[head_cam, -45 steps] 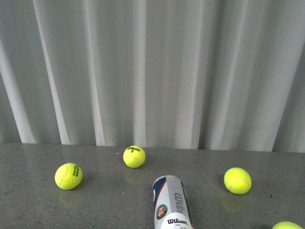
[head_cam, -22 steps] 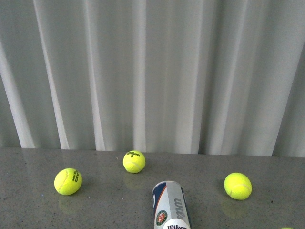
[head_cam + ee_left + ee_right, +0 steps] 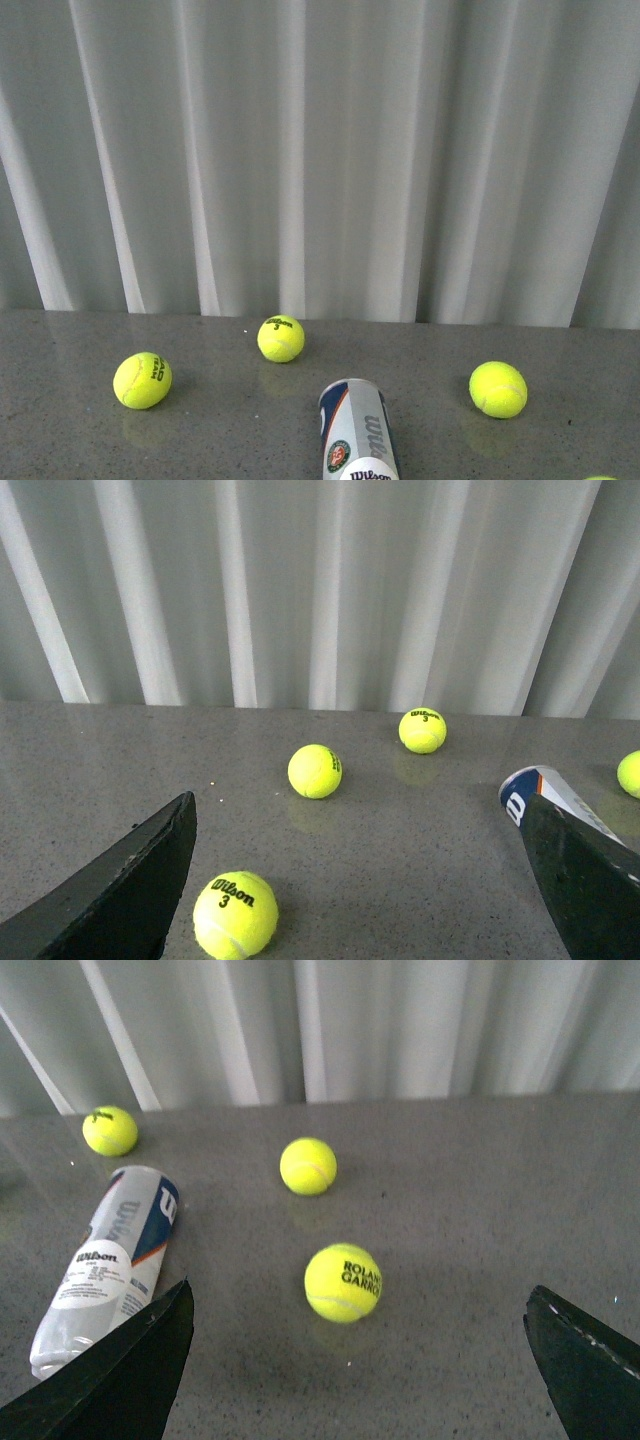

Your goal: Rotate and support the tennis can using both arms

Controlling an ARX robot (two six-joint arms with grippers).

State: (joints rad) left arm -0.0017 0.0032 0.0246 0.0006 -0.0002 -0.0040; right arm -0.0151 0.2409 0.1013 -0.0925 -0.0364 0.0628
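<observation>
The left gripper (image 3: 357, 798) is spread wide with nothing held. A ball (image 3: 235, 915) lies between its fingers, and the blue-and-white end of the can (image 3: 545, 790) peeks out just beside one of them. The right gripper (image 3: 360, 1288) is equally wide apart and empty. A second ball (image 3: 343, 1282) sits in its gap, and the can lies close by one finger, though contact cannot be told.

The can lies on its side on the grey table (image 3: 60, 440), low and central in the front view. Its closed end points toward the white curtain (image 3: 300, 150) and its near part is cut off by the frame. Loose balls are scattered around it, none touching.

A second ago the whole scene sat higher in the front view, with more of the can's label showing. It has since slid down the frame as one piece. In the last half second it has barely shifted. The can and balls kept their spacing, so this reads as the camera moving, not the can. The rotation looks not yet begun.

Neither arm shows in the front view. Both wrists appear held low and roughly level, facing along the table, one to each side of the can.
</observation>
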